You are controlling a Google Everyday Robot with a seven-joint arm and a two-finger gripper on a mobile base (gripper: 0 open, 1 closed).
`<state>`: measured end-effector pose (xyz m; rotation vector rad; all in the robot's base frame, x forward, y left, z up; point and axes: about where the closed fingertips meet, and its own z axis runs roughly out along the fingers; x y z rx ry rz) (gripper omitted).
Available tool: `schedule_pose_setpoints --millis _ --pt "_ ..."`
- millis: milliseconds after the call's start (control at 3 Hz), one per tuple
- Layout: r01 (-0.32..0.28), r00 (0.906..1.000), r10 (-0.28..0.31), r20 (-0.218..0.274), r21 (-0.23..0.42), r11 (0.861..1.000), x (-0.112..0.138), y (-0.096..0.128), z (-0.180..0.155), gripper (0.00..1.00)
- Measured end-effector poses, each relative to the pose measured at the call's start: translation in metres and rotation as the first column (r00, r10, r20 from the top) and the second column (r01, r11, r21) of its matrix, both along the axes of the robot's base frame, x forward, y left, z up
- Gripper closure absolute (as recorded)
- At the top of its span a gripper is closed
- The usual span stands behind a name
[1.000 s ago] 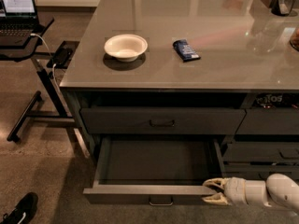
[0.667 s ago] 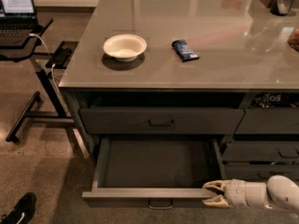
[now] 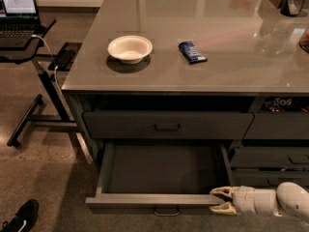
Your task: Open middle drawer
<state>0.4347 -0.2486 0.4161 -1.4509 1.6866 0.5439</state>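
Observation:
The middle drawer [image 3: 159, 201] is pulled far out below the counter, showing its shallow dark-grey tray and a small bar handle [image 3: 166, 210] at the centre of its front. My gripper [image 3: 218, 201] reaches in from the lower right, at the right end of the drawer's front. One finger [image 3: 223, 192] lies over the inner side of the front and the other on the outer side, loosely astride the front panel. The drawer above [image 3: 166, 125] is closed.
A white bowl [image 3: 129, 48] and a dark blue packet [image 3: 192, 51] lie on the grey counter [image 3: 231, 37]. More drawers [image 3: 275, 158] stand to the right. A laptop stand [image 3: 38, 57] is at left. A black shoe [image 3: 19, 217] is on the floor.
The drawer has slid a little further out with my gripper at its right front corner. The view has not shifted.

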Motion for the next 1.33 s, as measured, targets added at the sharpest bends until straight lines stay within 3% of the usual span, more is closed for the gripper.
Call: schedule_pose_setpoints --millis 333,667,1333 --pt "0.011 0.9998 -0.01 -0.017 0.017 1.0 -0.0013 -0.0048 -0.0079 0.15" --pt "0.011 0.9998 -0.01 -0.017 0.017 1.0 -0.0013 -0.0049 -0.005 0.15" --pt "0.022 0.9993 -0.021 -0.03 0.024 0.999 -0.0076 -0.0114 -0.0047 0.61"
